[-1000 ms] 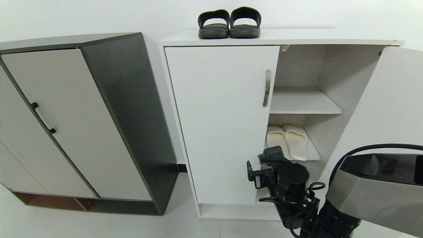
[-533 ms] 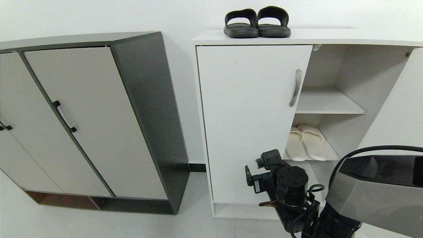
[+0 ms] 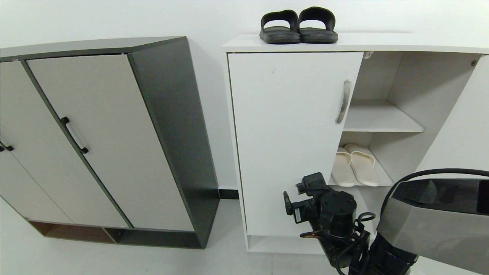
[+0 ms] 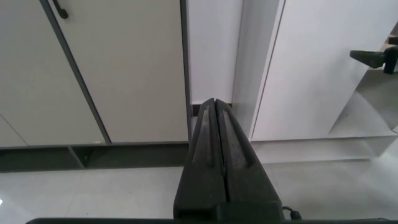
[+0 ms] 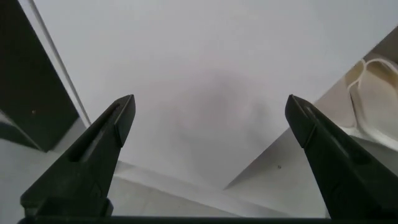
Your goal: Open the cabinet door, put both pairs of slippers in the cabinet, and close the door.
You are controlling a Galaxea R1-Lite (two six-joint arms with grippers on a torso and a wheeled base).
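Black slippers (image 3: 292,35) paired atop white cabinet (image 3: 294,145), cream slippers (image 3: 358,166) inside

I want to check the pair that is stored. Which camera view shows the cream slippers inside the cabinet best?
The head view: both cream slippers lie side by side on the lower shelf. The right wrist view catches just parts of both slippers at its edge. The left wrist view faces the closed door instead.

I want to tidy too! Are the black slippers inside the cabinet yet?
No, out. The black slippers sit on top of the cabinet.
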